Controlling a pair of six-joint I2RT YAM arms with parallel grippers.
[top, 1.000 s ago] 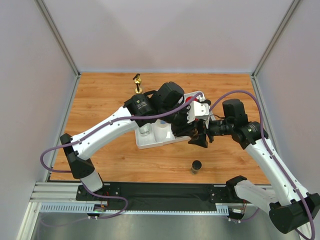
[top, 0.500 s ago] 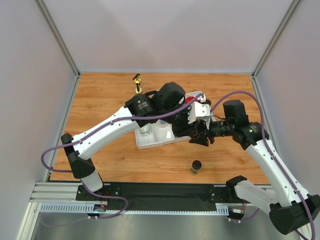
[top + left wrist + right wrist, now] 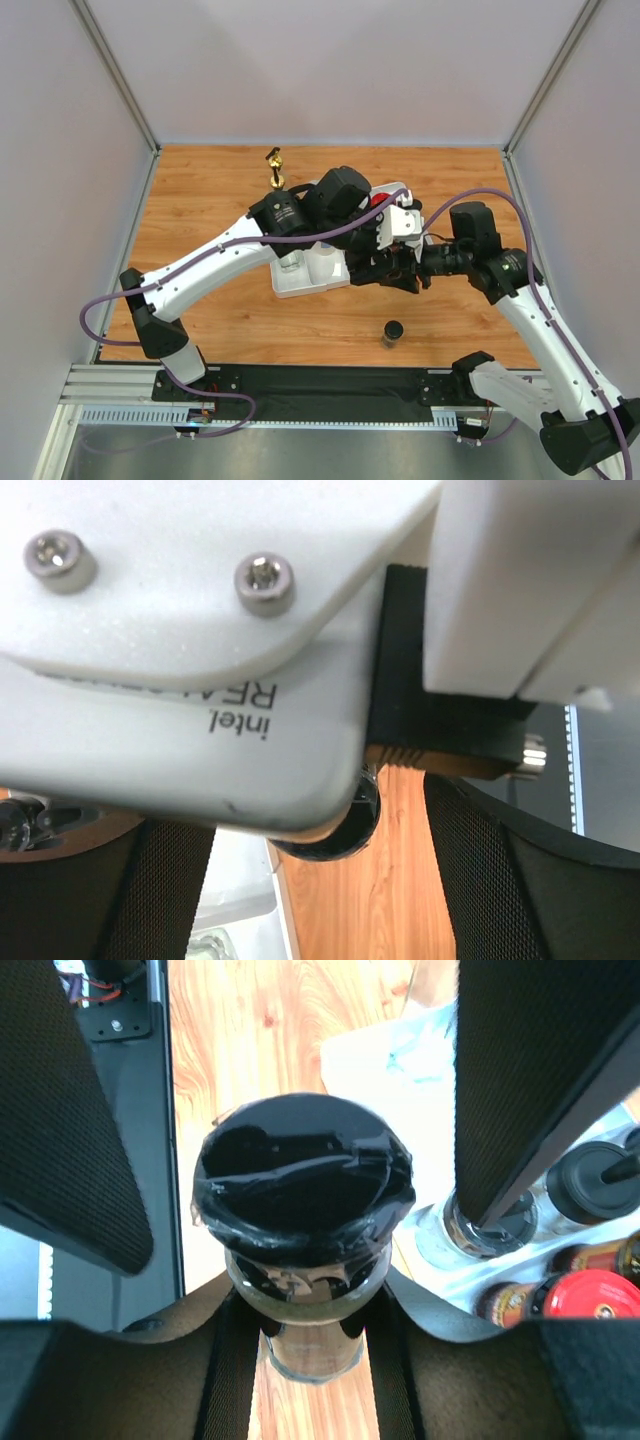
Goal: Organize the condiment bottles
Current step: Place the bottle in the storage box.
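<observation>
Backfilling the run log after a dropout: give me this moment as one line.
right gripper: shut on black-capped jar | left gripper: open, fingers either side of cap | lone jar: standing on table

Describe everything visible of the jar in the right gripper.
The jar is small: a glossy black cap, wrinkled as if film-wrapped, over a clear glass neck, with brownish contents below. The right gripper is shut on it from both sides, the cap toward the wrist camera. Behind it lie the wood table and, to one side, the white tray; whether its base touches anything does not show. The top view hides it under the arms.
</observation>
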